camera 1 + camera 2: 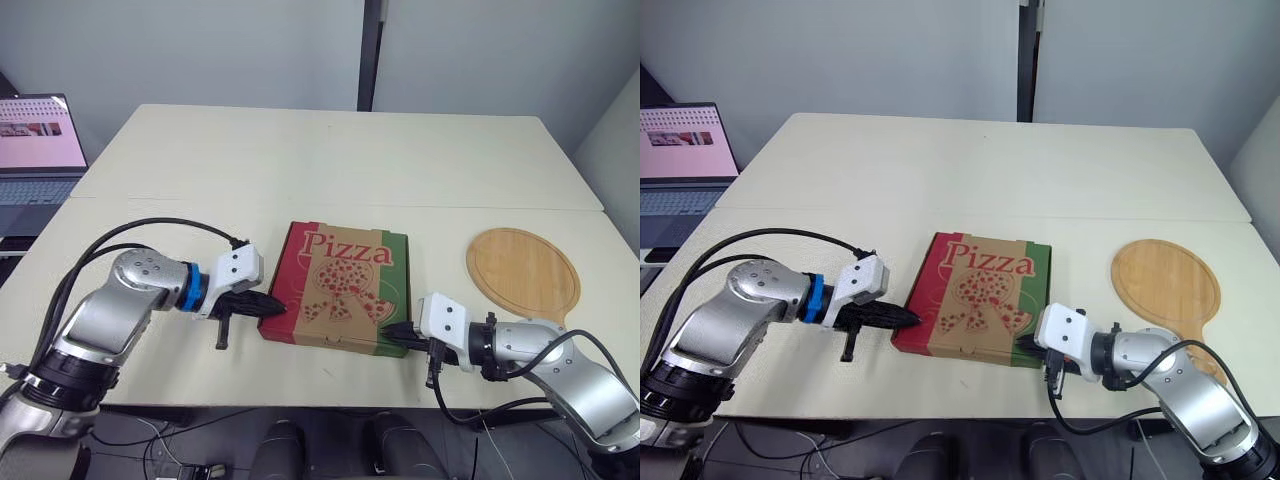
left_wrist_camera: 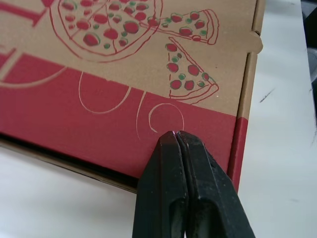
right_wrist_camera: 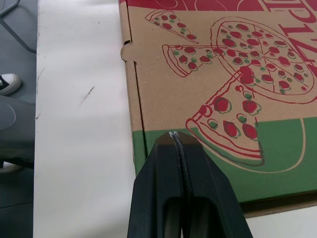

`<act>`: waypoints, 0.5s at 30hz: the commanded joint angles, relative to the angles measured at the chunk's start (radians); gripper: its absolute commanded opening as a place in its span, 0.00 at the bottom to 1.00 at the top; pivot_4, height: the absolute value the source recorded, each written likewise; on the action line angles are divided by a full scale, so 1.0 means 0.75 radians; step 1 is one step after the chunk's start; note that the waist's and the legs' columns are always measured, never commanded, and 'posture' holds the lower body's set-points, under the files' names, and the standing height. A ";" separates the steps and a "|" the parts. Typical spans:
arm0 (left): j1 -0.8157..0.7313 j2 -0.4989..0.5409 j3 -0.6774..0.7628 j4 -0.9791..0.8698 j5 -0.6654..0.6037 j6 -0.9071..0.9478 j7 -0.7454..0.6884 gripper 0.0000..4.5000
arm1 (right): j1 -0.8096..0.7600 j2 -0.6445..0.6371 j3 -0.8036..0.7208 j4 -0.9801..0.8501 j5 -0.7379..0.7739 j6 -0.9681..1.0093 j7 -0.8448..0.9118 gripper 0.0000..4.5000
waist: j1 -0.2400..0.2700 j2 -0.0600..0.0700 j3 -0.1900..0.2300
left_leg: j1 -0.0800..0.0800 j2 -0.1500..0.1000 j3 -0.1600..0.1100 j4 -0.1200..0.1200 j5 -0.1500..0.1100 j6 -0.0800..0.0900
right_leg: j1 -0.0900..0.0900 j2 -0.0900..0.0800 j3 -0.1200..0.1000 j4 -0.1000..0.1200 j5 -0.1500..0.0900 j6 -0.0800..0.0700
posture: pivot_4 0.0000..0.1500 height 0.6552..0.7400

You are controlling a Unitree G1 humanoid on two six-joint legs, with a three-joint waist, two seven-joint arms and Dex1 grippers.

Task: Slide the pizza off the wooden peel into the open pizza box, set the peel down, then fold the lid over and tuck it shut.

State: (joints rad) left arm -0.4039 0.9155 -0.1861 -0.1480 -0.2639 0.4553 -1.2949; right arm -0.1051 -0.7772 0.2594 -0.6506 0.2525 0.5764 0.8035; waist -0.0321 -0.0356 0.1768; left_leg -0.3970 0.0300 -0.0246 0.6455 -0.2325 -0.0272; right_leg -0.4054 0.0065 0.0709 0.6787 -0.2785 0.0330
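Note:
The pizza box (image 1: 343,284) lies closed on the table, lid down, printed "Pizza" with red and green side bands. My left gripper (image 1: 278,303) is shut, its tips over the lid's red band near the front left corner (image 2: 176,134). At the front right corner, on the green band, my right gripper (image 1: 392,330) is shut too, tips pressed on the lid (image 3: 174,135). The round wooden peel (image 1: 523,270) lies flat and bare to the right of the box. The pizza is hidden from view.
An open laptop (image 1: 35,150) stands at the far left beyond the table (image 1: 330,160). Black cables (image 1: 140,235) loop from both arms over the table's front edge. A seam runs across the tabletop behind the box.

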 commanded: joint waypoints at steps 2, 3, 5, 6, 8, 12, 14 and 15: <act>0.051 -0.040 0.028 0.029 -0.001 -0.006 0.069 0.00 | -0.025 0.008 -0.049 -0.022 0.006 -0.008 -0.010 0.01 | 0.000 0.002 -0.002 | 0.001 0.000 0.001 0.000 0.000 0.000 | 0.000 0.000 0.001 0.000 0.000 0.000 | 1.00 0.89; 0.051 -0.054 0.093 0.005 -0.074 0.054 0.088 0.00 | -0.029 0.018 -0.090 -0.028 0.026 -0.005 -0.022 0.01 | 0.000 0.002 -0.002 | 0.001 0.000 0.001 0.000 0.000 0.000 | 0.001 0.000 0.001 0.000 0.000 0.000 | 1.00 0.89; 0.049 -0.055 0.233 -0.004 -0.171 0.165 0.139 0.00 | -0.033 0.037 -0.206 -0.028 0.077 0.022 -0.055 0.01 | 0.000 0.001 -0.001 | 0.000 0.000 0.000 0.001 0.000 0.000 | 0.000 0.000 0.000 0.001 0.000 0.000 | 1.00 0.89; 0.052 -0.047 0.275 0.006 -0.182 0.180 0.161 0.00 | -0.033 0.041 -0.250 -0.023 0.088 0.030 -0.069 0.01 | -0.001 -0.001 0.000 | -0.001 0.000 0.000 0.001 0.000 0.000 | -0.001 0.000 0.000 0.001 0.000 0.000 | 1.00 0.89; 0.062 -0.035 0.341 0.059 -0.154 0.178 0.239 0.00 | -0.036 0.042 -0.320 0.010 0.073 0.036 -0.106 0.01 | -0.001 -0.001 0.000 | -0.001 0.001 -0.001 0.001 0.000 0.000 | -0.001 0.000 -0.001 0.001 0.000 0.000 | 1.00 0.89; 0.115 -0.035 0.354 0.140 -0.044 0.136 0.379 0.00 | -0.062 0.008 -0.317 0.140 -0.083 -0.009 -0.189 0.01 | -0.001 -0.001 0.000 | 0.000 0.000 0.000 0.000 0.000 0.000 | -0.001 0.000 0.000 0.001 0.000 0.000 | 1.00 0.89; 0.163 -0.063 0.314 0.108 -0.044 0.159 0.385 0.00 | -0.094 0.004 -0.253 0.220 -0.159 -0.029 -0.210 0.01 | -0.002 -0.001 0.000 | -0.001 0.000 0.001 0.000 0.000 0.000 | -0.001 -0.001 0.001 0.000 0.000 0.000 | 1.00 0.89; 0.177 -0.082 0.297 0.087 -0.054 0.177 0.387 0.00 | -0.106 0.010 -0.226 0.246 -0.174 -0.026 -0.203 0.01 | -0.001 -0.001 0.000 | -0.001 0.000 0.001 0.000 0.000 0.000 | -0.002 -0.001 0.001 0.000 0.000 0.000 | 1.00 0.89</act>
State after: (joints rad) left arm -0.2729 0.8674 0.0529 -0.0369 -0.2974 0.5821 -1.0111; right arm -0.1647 -0.7683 0.0682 -0.4711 0.1511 0.5802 0.6572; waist -0.0332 -0.0361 0.1767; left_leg -0.3979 0.0298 -0.0235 0.6454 -0.2325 -0.0273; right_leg -0.4066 0.0053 0.0714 0.6790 -0.2784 0.0331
